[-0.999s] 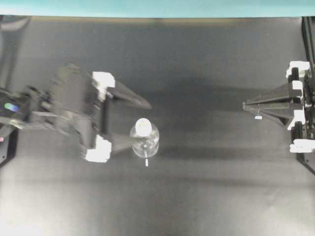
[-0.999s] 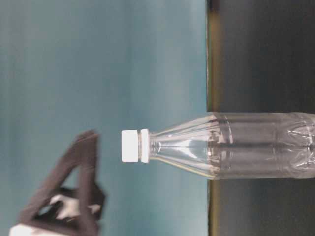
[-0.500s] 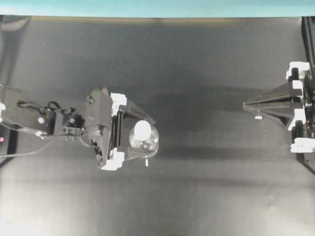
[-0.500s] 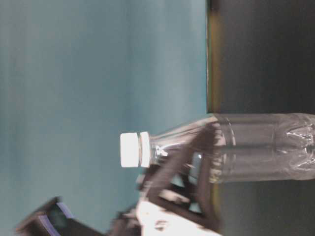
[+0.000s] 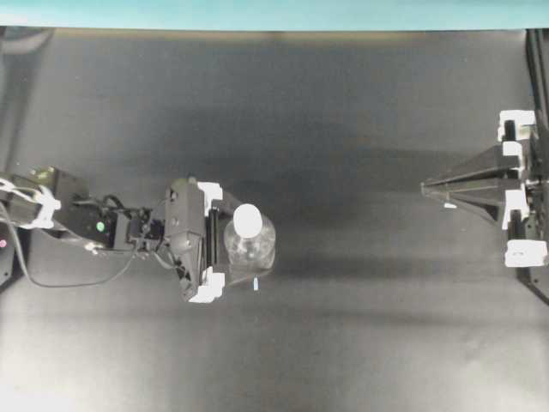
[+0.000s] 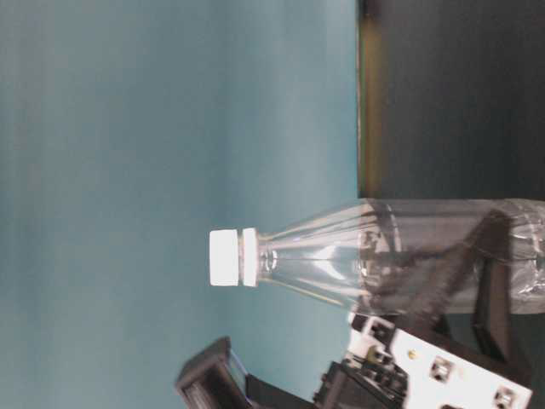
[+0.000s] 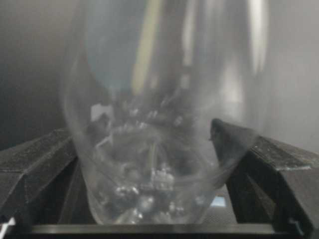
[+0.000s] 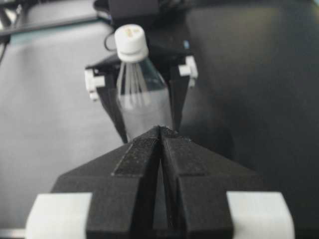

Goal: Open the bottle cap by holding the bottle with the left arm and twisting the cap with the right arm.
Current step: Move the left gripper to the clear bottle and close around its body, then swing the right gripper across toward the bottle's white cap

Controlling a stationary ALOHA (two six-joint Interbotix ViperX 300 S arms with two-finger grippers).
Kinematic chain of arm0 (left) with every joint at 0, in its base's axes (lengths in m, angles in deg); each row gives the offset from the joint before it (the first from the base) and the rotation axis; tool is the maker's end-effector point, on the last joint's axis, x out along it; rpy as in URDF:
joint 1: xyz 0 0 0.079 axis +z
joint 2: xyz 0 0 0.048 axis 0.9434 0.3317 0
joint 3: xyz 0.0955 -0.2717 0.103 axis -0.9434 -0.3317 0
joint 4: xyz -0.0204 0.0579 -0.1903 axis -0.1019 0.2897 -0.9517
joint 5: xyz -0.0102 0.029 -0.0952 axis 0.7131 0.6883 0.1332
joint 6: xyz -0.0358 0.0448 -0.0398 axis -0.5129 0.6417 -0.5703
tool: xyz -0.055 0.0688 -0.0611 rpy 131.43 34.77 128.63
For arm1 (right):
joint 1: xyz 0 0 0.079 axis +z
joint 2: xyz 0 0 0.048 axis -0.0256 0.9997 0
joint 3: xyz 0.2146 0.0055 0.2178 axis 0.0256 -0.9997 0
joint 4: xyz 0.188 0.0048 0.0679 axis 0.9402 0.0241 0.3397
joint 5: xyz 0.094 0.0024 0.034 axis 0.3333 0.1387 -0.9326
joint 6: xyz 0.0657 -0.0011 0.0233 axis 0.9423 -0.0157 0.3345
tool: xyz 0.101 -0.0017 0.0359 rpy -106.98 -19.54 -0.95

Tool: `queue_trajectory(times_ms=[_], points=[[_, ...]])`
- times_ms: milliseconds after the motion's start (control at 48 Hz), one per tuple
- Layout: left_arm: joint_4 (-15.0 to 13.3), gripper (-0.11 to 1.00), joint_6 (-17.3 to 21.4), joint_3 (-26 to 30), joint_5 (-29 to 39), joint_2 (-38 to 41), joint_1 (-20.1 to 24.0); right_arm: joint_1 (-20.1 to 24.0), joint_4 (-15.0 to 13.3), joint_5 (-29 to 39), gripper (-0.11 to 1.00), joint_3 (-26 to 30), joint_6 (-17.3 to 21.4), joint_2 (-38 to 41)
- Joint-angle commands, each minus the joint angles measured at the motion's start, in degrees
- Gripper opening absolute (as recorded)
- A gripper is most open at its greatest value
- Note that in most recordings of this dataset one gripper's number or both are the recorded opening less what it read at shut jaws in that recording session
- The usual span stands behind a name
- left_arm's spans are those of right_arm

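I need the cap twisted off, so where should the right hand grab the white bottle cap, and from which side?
Grip the white bottle cap around its round side wall, coming down from above: the bottle stands upright, so the cap is its exposed top. The open left hand brackets only the lower body.

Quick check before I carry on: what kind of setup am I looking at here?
Likely a lab robot test bench, not a home or shop: a bare black tabletop, a plain teal backdrop, and two black arms facing each other over a single clear bottle.
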Motion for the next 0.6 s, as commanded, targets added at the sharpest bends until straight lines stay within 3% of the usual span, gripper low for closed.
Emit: queue_trajectory(times_ms=[0, 167, 312, 458, 583], points=[[0.18, 0.97, -0.18, 0.09, -0.35, 0.09, -0.18, -1.41, 0.35, 1.67, -0.01, 2.46, 0.53, 1.32], [0.18, 0.97, -0.18, -0.09, -1.41, 0.00, -0.26, -0.70, 1.23, 5.71, -0.01, 5.54, 1.41, 4.13], [0.18, 0.93, -0.18, 0.18, -1.85, 0.09, -0.26, 0.44, 2.20, 12.48, 0.00, 10.46, 5.54, 8.35], [0.18, 0.84, 0.26, -0.18, -1.76, 0.09, -0.44, 1.67, 2.37, 24.26, 0.00, 19.60, 12.04, 15.12], [0.18, 0.82, 0.53, -0.18, -1.85, 0.09, -0.79, 1.76, 2.46, 38.94, 0.11, 30.15, 18.19, 22.41]])
